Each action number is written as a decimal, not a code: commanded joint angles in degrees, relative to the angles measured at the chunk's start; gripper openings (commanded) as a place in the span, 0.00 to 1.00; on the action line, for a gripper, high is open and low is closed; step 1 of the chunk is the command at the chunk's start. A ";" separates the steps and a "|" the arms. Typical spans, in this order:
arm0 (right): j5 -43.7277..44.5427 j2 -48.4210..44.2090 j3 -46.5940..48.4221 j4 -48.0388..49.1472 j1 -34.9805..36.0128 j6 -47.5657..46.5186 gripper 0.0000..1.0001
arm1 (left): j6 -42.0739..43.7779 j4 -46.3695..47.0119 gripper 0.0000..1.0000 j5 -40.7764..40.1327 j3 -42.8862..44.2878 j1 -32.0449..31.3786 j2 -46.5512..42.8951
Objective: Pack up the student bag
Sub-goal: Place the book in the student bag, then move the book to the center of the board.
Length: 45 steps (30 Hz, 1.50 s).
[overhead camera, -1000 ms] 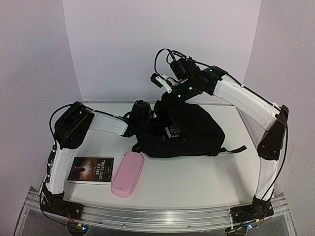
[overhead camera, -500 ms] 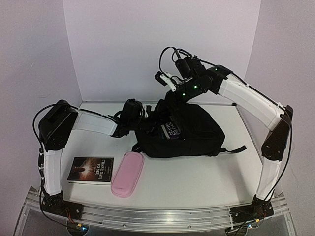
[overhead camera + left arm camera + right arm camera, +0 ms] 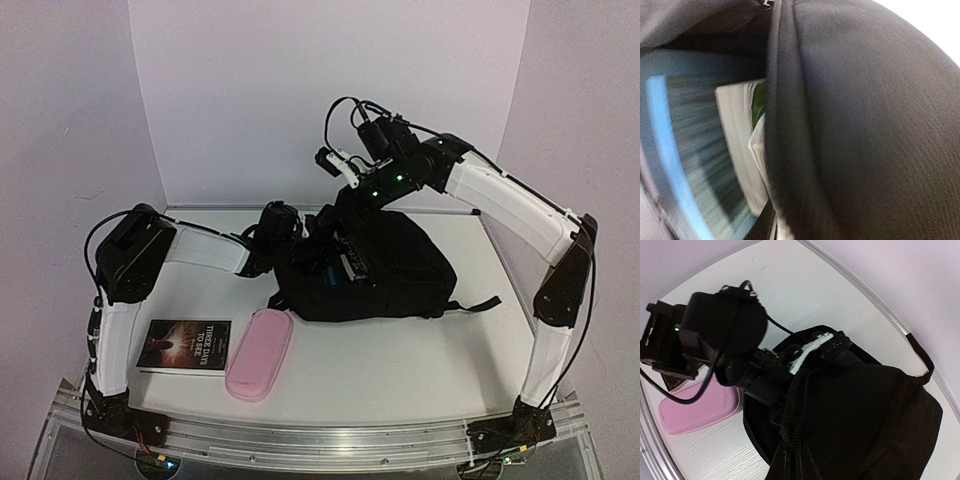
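The student bag (image 3: pixel 390 262), a big black backpack, lies mid-table with its opening facing left. My right gripper (image 3: pixel 349 206) is shut on the upper edge of the opening and holds it raised; the zip edge (image 3: pixel 792 440) runs up toward that wrist. My left gripper (image 3: pixel 311 249) is at the mouth of the bag, its fingers hidden by fabric. A purple-covered book (image 3: pixel 352 265) sticks partly out of the opening. In the left wrist view, the bag's black rim (image 3: pixel 785 125) fills the frame, with white book pages (image 3: pixel 737 150) inside it.
A dark book (image 3: pixel 185 345) lies flat at the front left beside a pink pencil case (image 3: pixel 260 352). A black strap (image 3: pixel 478 303) trails from the bag to the right. White walls stand behind and at both sides.
The left arm drew back to the left, then came back a little toward the bag's mouth. The right arm lifted the bag's edge slightly. The purple-covered book stays in the opening.
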 commanded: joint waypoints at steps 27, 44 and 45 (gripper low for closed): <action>-3.51 2.31 9.70 2.62 -19.50 -0.78 0.00 | 14.38 -16.09 0.79 -8.24 -3.35 1.84 -16.31; -16.53 1.80 -0.99 2.64 -14.17 5.92 0.41 | 16.30 -54.42 1.00 -32.63 -26.65 2.59 -49.90; -16.92 1.75 -1.40 2.65 -14.11 6.24 0.50 | 15.72 -57.12 1.00 -33.40 -27.94 2.56 -51.84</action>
